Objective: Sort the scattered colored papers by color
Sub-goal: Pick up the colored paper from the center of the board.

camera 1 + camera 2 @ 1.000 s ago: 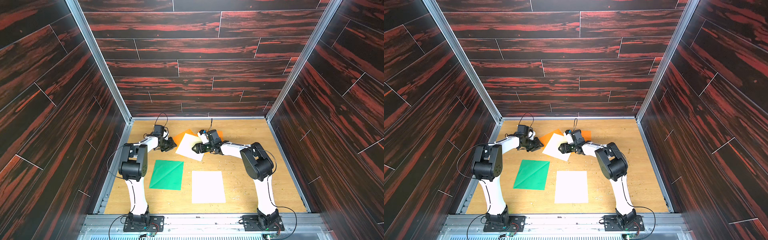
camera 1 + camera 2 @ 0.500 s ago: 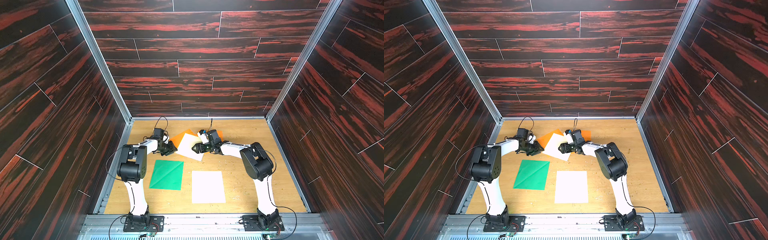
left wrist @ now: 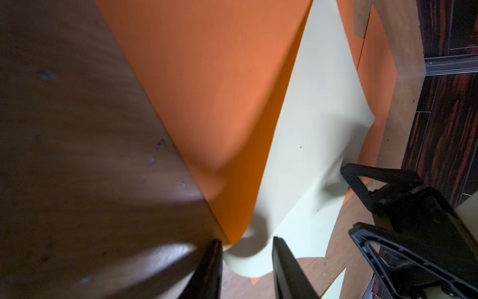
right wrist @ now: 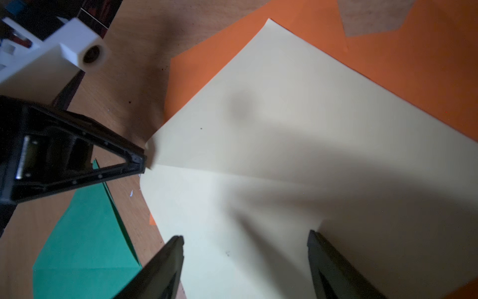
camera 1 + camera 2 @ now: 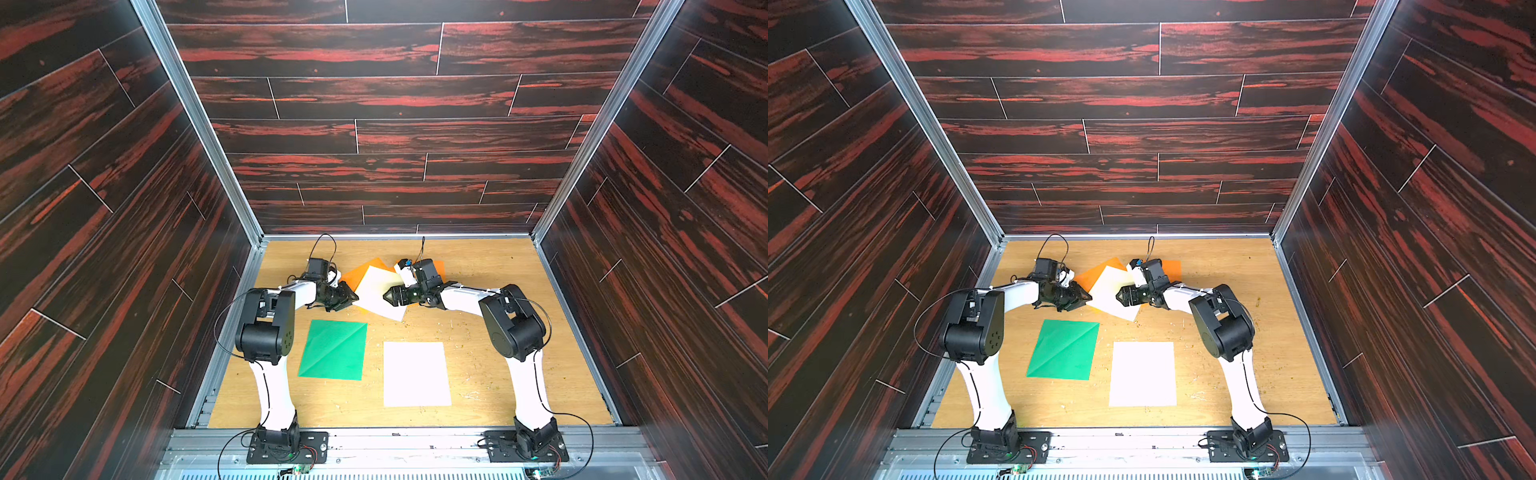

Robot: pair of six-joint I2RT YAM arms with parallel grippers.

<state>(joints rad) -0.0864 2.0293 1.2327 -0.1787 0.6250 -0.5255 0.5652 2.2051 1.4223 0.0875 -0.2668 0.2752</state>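
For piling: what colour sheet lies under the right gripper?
Cream sheet; clearest in right wrist view.

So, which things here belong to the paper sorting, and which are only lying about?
For the job: green paper, white paper, cream paper, orange papers under it.
Lying about: small crumbs on the wooden table.

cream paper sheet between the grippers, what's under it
Orange paper shows past the far edges of the cream paper sheet, so it lies underneath. Anything else beneath its middle is covered.
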